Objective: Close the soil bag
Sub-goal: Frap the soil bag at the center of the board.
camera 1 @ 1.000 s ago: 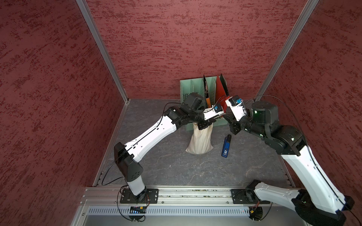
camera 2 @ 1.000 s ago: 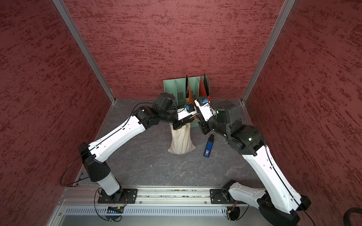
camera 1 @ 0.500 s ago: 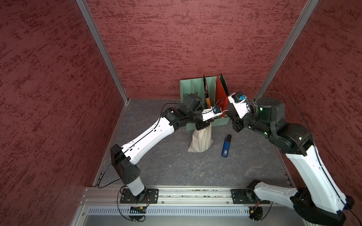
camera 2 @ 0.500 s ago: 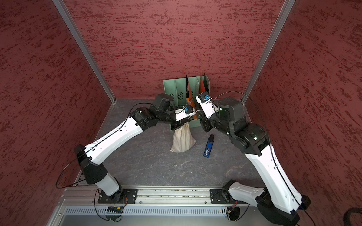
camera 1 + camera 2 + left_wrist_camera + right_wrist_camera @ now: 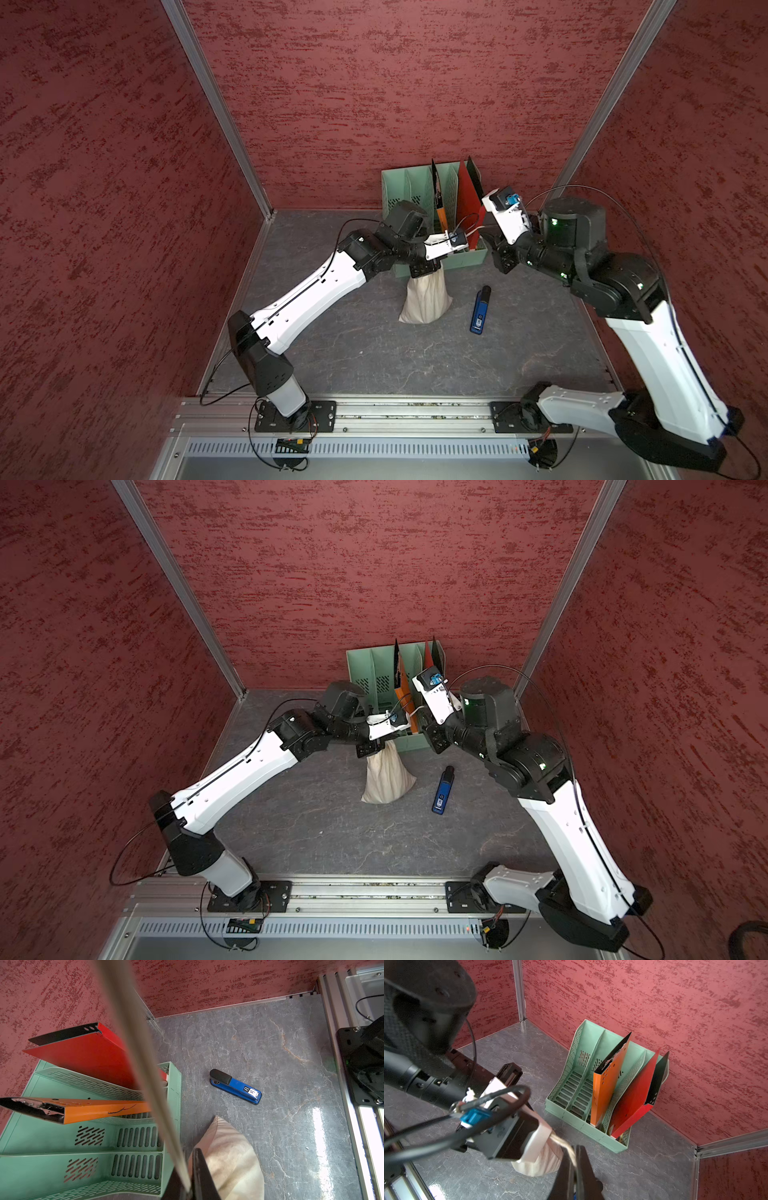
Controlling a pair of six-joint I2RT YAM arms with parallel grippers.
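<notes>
Grey tabletop (image 5: 374, 353) — soil bag (image 5: 424, 301) slimmer, right claw (image 5: 574, 1152) pulled further out.

**Enclosure and Work Surface**

Three red, rough-textured walls (image 5: 395, 83) enclosed a grey, marble-veined tabletop (image 5: 374, 357). Bare aluminium posts (image 5: 216, 104) stood at both rear corners. A slotted aluminium rail (image 5: 415, 415) ran along the front edge. Light glared off the tabletop in the left wrist view.

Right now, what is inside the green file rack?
An orange folder stands in one slot of the green file rack, a red-and-black folder leans in the end slot. Their bottoms are hidden behind the front wall.
</notes>
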